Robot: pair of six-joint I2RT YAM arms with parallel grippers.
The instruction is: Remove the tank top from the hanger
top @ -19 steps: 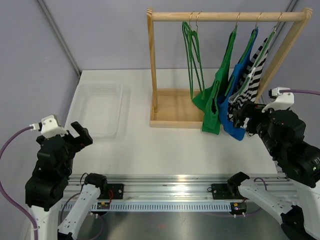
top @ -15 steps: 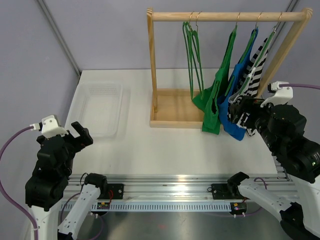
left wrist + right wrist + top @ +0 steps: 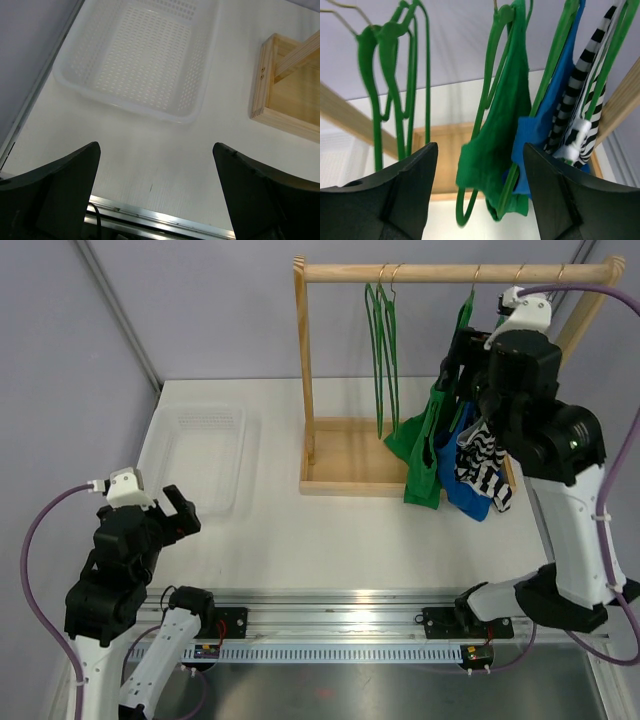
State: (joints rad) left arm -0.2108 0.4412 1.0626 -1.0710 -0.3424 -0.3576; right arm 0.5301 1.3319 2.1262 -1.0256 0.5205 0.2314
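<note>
A green tank top (image 3: pixel 428 440) hangs on a green hanger (image 3: pixel 492 65) from the wooden rack's rod (image 3: pixel 450 273), next to a blue top (image 3: pixel 468 480) and a black-and-white striped top (image 3: pixel 480 455). In the right wrist view the green top (image 3: pixel 507 130) sits between my open fingers, a little beyond them. My right gripper (image 3: pixel 455 360) is raised high beside the hangers, open and empty. My left gripper (image 3: pixel 170 512) is open and empty well above the table's left front.
Two bare green hangers (image 3: pixel 383 340) hang left of the clothes. The rack's wooden base (image 3: pixel 350 455) and upright post (image 3: pixel 303 360) stand mid-table. A clear plastic basket (image 3: pixel 205 455) lies at the left, also in the left wrist view (image 3: pixel 145 55).
My right arm has risen up to the hangers near the rod. The striped and blue tops now have their upper parts hidden behind my right arm. My left arm moved slightly to the right.
</note>
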